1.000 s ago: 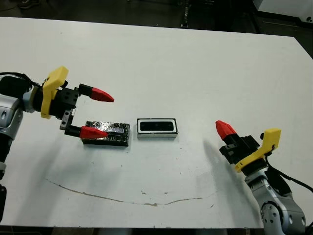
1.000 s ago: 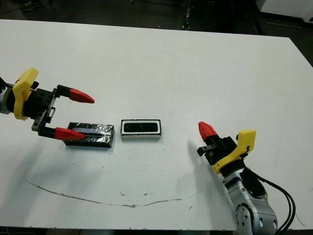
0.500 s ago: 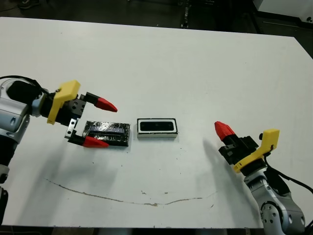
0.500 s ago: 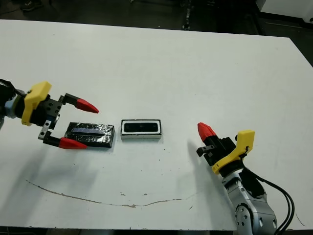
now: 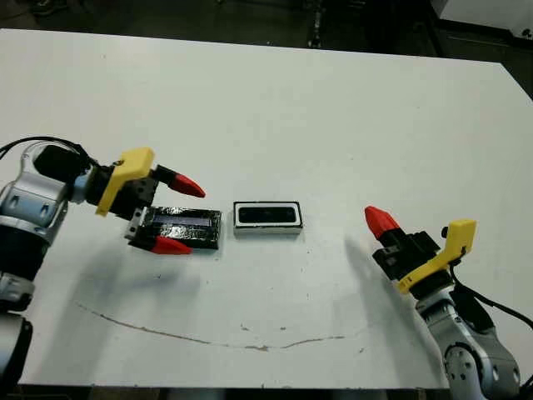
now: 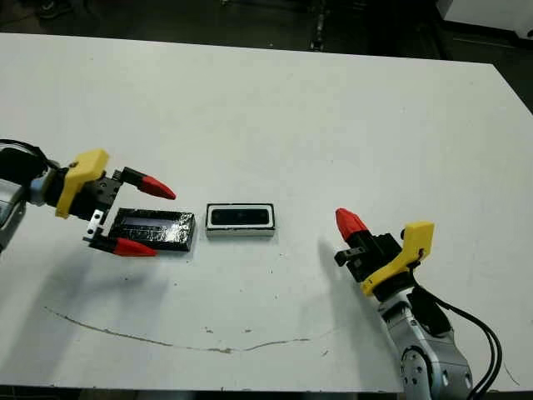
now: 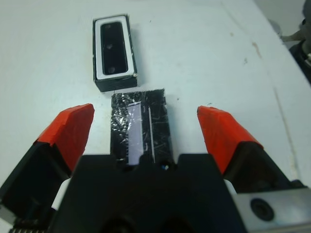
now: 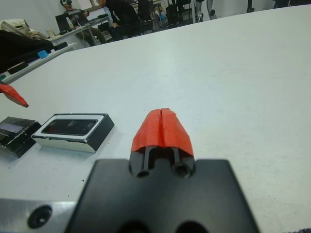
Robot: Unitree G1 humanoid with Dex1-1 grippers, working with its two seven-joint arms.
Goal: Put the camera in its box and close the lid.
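The box (image 5: 267,217) is a small white-lined tray with black sides at the table's middle. The camera (image 7: 113,41), a dark glossy bar, lies inside it. Just to the box's left lies the lid (image 5: 185,227), flat, black and speckled with a pale strip. My left gripper (image 5: 196,220) is open, one red finger on each side of the lid's left end; the left wrist view shows the lid (image 7: 141,128) between the fingers, untouched. My right gripper (image 5: 381,219) is shut with nothing in it, low over the table to the right of the box.
A thin brown line (image 5: 208,337) runs across the table near its front edge. In the right wrist view, people (image 8: 116,14) sit at desks beyond the far edge of the table.
My left gripper has come down and now straddles the lid's left end. The right arm, box and lid have not moved.
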